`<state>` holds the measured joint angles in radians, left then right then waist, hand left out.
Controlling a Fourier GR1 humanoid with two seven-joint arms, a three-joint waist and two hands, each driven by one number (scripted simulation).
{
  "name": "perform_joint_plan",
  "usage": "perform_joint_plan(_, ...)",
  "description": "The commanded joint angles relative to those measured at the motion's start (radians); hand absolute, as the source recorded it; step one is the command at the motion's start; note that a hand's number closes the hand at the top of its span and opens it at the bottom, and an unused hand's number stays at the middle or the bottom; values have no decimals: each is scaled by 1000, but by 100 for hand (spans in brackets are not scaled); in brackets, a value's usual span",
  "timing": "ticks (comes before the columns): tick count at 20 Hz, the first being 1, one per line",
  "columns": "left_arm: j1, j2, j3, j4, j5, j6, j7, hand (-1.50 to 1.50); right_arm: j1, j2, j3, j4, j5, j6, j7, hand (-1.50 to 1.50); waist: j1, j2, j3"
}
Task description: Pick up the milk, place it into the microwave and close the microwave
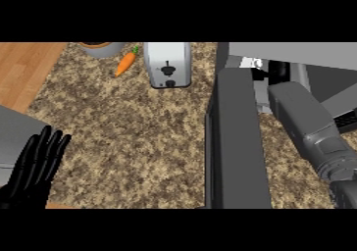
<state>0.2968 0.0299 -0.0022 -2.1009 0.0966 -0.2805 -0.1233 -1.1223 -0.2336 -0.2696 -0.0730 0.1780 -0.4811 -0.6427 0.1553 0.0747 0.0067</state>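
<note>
My left hand sits nearest, low at the left edge, matte black, its fingers straight and held up side by side, holding nothing. On the right my grey right forearm, a boxy, smooth-sided segment ending in a ribbed cuff, runs away from me toward the microwave. The right hand itself shows only in part beyond the forearm's far end, so I cannot tell whether it is apart or closed. A small white patch, which may be the milk, shows just at the microwave's opening, beside the far end of my forearm; most of it is hidden. The microwave door stands swung open, a long dark flat slab reaching toward me between my two arms. The counter is speckled brown-and-cream stone. At its far side lie a tapered orange carrot, a glossy metal toaster just right of it, and the rim of a grey round pot. Wooden floor shows at far left.
</note>
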Motion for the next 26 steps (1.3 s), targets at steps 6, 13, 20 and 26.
perform_joint_plan(6,-8,-29,-75,-7,-42,25,15,-150,50,-12,-10,-4,-8,100,-55,-150,-19,-10,0)
perform_joint_plan(13,1,-15,-64,34,-42,24,-28,-150,107,-15,-49,-20,-46,166,-115,-150,-47,-24,-2)
perform_joint_plan(20,7,-30,-138,73,-97,35,-30,-150,153,27,-52,-22,-49,201,-164,-150,-67,-32,-2)
perform_joint_plan(26,-9,-4,-147,68,-65,8,13,-150,218,40,-80,-31,-85,369,-221,-150,-97,-51,-3)
